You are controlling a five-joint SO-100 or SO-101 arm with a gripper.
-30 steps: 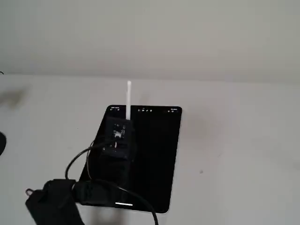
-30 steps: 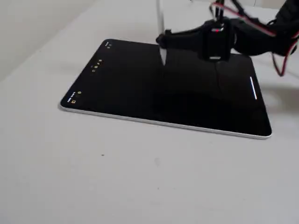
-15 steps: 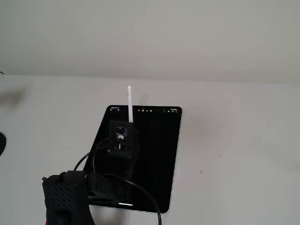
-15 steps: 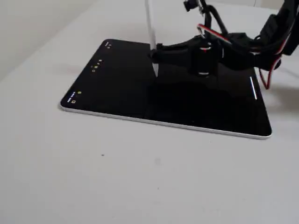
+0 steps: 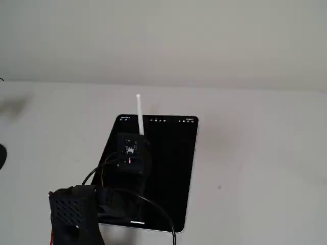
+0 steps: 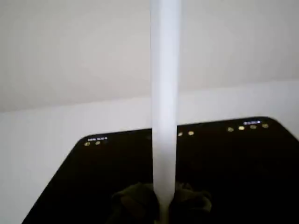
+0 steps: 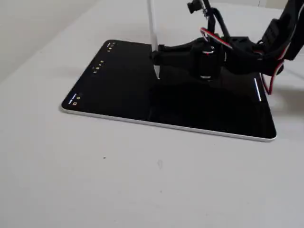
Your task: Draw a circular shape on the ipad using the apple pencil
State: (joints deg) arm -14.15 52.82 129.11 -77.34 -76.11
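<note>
- A plain white worktop (image 5: 255,153) stands against a bare pale wall, lit evenly, with a dark tablet lying flat near its middle.
- In a fixed view from high up, the ipad (image 5: 173,173) lies with its short sides toward the wall and the camera. Tiny icons run along the far short side. The black tool (image 5: 135,148) hangs over the left half of the screen. The apple pencil (image 5: 139,113) rises from it, a thin white rod whose top passes the ipad's far edge in this view. A black cable loops from the tool down to the arm at the bottom left.
- In the wrist view, the apple pencil (image 6: 165,107) fills the centre as an upright white bar. Its lower end is clamped between the tool's dark fingers (image 6: 135,205) at the bottom edge. Behind it the ipad (image 6: 238,163) shows its row of small lit icons.
- In a fixed view from low at the side, the ipad (image 7: 118,90) has a thin silver edge. The tool (image 7: 159,54) grips the apple pencil (image 7: 152,23) upright, tip pointing down near the middle of the screen. Whether the tip touches the glass cannot be told.
</note>
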